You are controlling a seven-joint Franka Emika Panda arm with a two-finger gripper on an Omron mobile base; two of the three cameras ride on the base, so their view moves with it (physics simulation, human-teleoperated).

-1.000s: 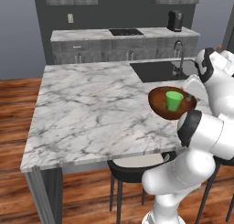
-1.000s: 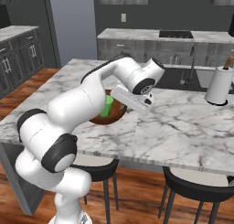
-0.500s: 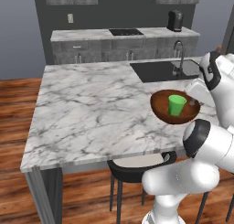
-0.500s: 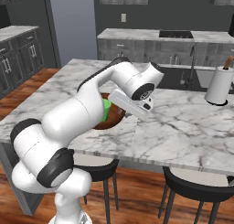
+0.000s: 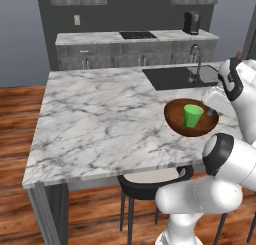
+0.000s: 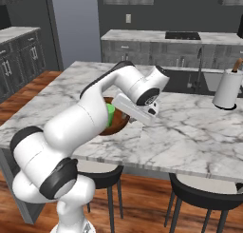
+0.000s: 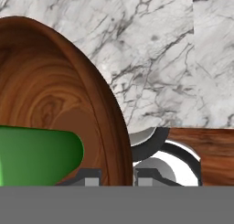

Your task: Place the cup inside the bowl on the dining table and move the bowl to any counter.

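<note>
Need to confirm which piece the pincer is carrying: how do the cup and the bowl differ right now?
The cup is bright green, small and tapered; the bowl is dark reddish-brown, wide and shallow. The cup stands inside the bowl, ungripped; the pincer clamps the bowl's rim. Both are over the dining table.

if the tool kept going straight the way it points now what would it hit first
The tool is clamped on the bowl rim, pointing down. Past the rim the line seems to meet the marble top of the dining table, though depth is unclear.
</note>
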